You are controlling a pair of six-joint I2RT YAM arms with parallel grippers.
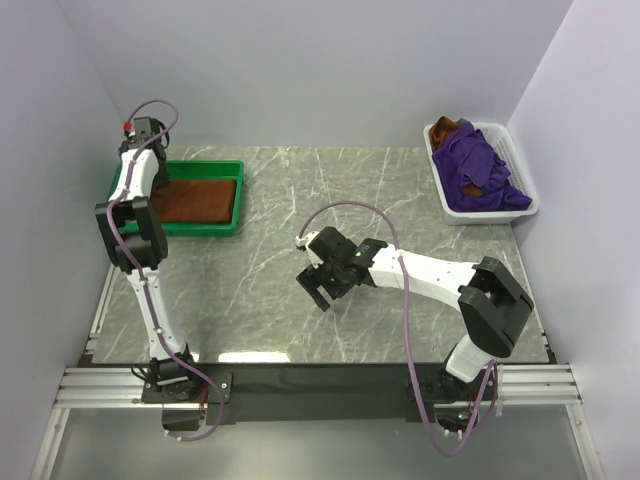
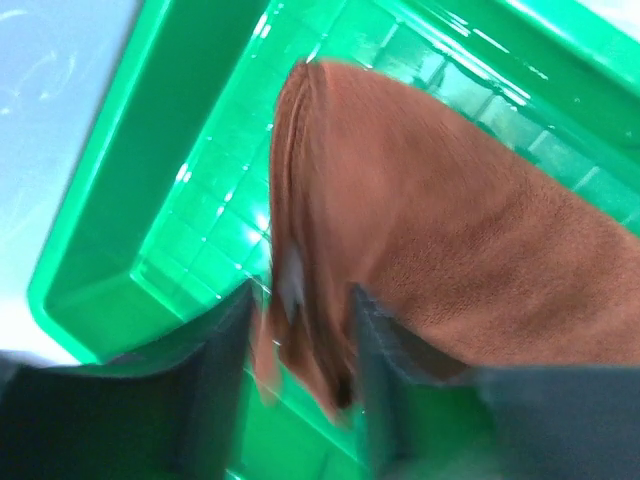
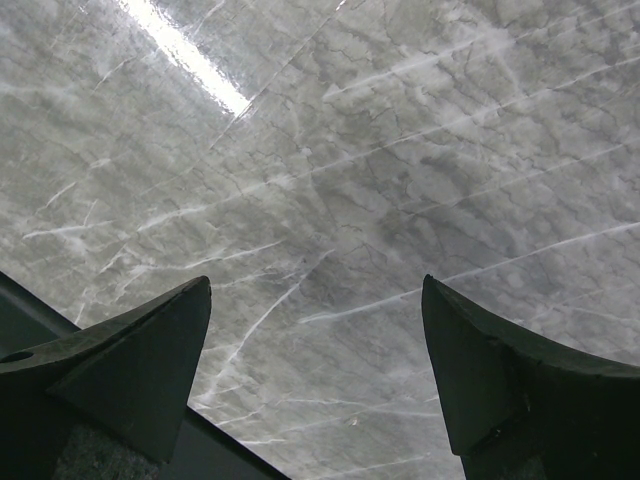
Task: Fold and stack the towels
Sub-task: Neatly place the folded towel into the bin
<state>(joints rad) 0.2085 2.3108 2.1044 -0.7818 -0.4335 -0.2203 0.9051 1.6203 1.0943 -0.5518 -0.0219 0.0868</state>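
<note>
A rust-brown towel (image 1: 197, 199) lies folded in the green tray (image 1: 205, 230) at the back left. In the left wrist view the brown towel (image 2: 450, 210) covers part of the tray floor (image 2: 180, 190), and its near corner hangs blurred between the parted fingers of my left gripper (image 2: 300, 335). That gripper stands open over the tray's left end. My right gripper (image 1: 318, 293) hovers open above bare marble mid-table, with nothing between its fingers (image 3: 150, 350). More towels, purple ones (image 1: 480, 170) and a rust-brown one (image 1: 447, 127), lie crumpled in a white basket (image 1: 527, 197).
The white basket stands at the back right corner by the wall. The green tray sits by the left wall. Grey marble tabletop (image 1: 300, 190) spans between them. White walls close in on three sides.
</note>
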